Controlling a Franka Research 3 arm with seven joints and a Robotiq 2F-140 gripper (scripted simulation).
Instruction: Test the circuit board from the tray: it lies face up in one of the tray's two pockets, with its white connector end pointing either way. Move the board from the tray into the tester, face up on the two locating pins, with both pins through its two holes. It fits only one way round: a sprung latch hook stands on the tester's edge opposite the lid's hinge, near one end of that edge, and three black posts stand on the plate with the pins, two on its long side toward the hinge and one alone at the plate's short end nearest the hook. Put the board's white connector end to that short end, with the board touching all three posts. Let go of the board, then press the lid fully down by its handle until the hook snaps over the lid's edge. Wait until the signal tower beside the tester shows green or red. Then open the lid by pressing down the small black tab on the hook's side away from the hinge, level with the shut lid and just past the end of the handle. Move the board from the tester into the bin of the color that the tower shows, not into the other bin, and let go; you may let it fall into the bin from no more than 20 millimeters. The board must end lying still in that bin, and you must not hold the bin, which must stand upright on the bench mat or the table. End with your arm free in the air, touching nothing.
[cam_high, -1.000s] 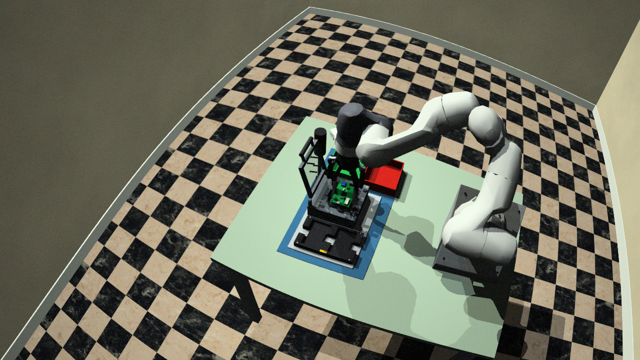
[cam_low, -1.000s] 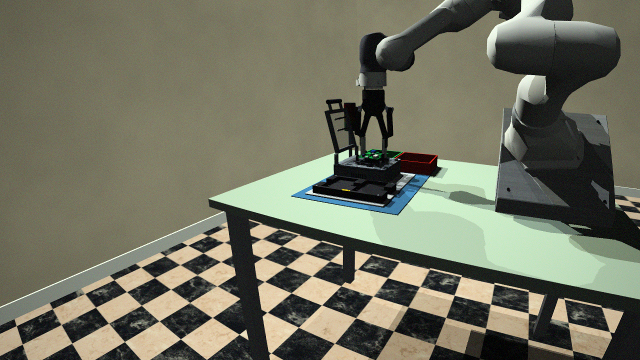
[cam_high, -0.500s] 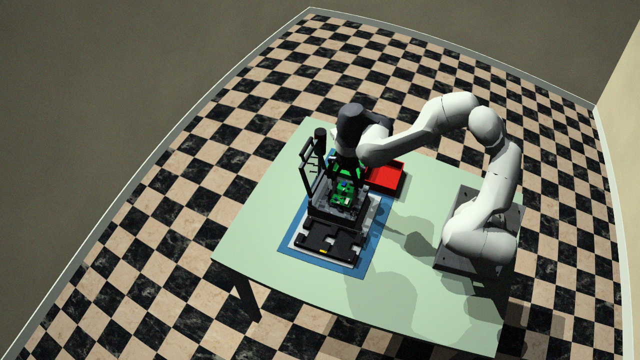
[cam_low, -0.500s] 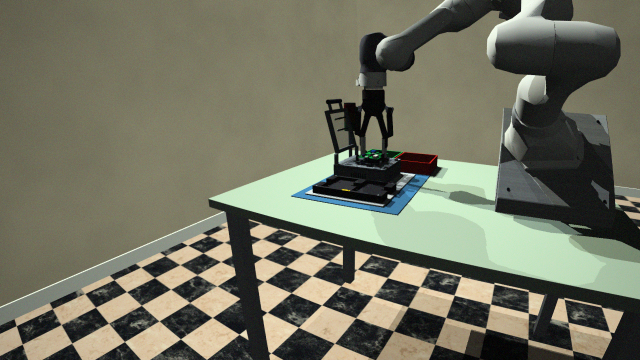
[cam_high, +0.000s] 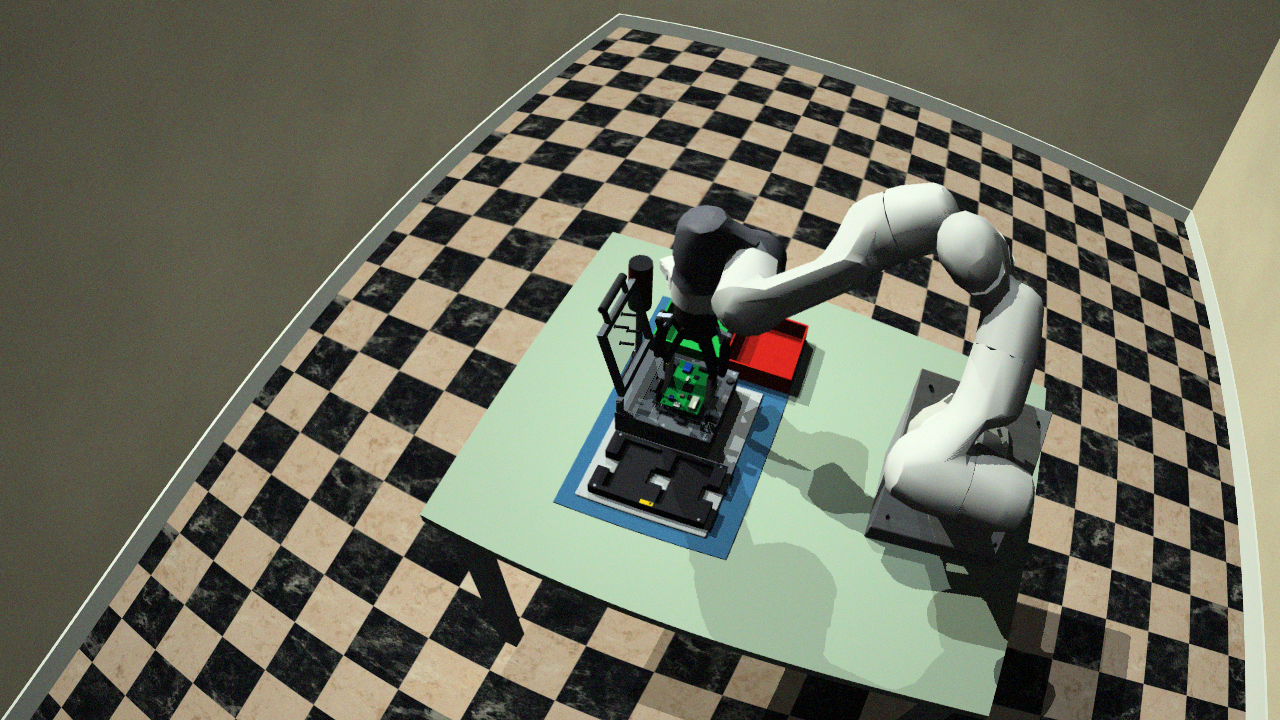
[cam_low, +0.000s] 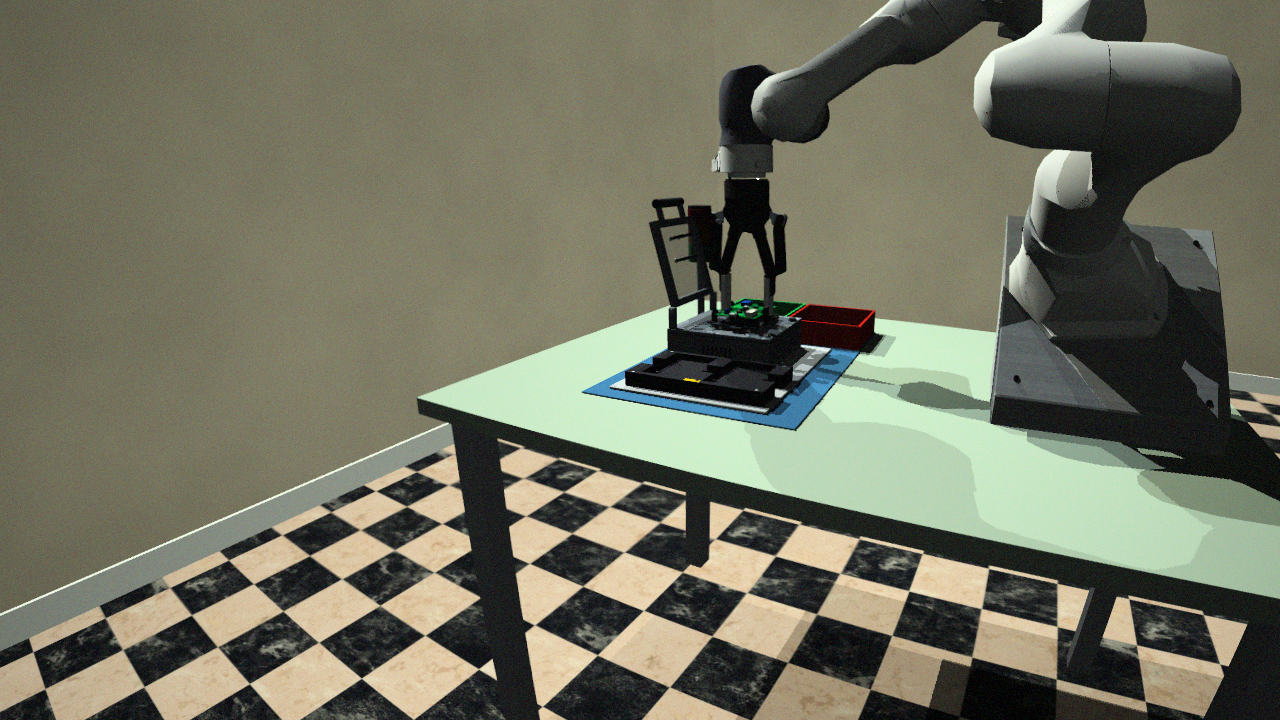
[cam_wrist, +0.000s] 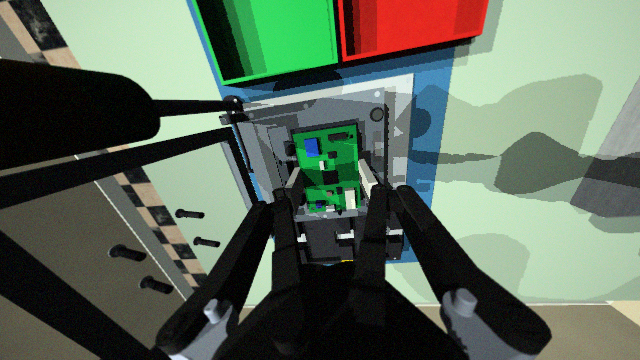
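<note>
The green circuit board (cam_high: 684, 391) (cam_low: 747, 309) (cam_wrist: 327, 165) lies face up on the plate of the grey-black tester (cam_high: 664, 431) (cam_low: 729, 344). Its white connector end points toward the tray. My gripper (cam_high: 690, 383) (cam_low: 742, 311) (cam_wrist: 329, 173) reaches straight down over the board. Its finger pads sit against the board's two long edges, shut on it. The tester's lid (cam_high: 606, 362) (cam_low: 664, 264) stands open and upright on the side away from the arm. The signal tower (cam_high: 640, 273) (cam_low: 700, 228) looks dark. The black tray (cam_high: 626, 467) (cam_low: 680, 383) in front of the tester has no board in it.
A green bin (cam_low: 787, 307) (cam_wrist: 280, 35) and a red bin (cam_high: 769, 353) (cam_low: 836, 326) (cam_wrist: 410, 20) stand side by side behind the tester. All rest on a blue mat (cam_high: 572, 492) (cam_low: 617, 392) on the pale green table. The arm's base (cam_high: 948, 501) is at the right.
</note>
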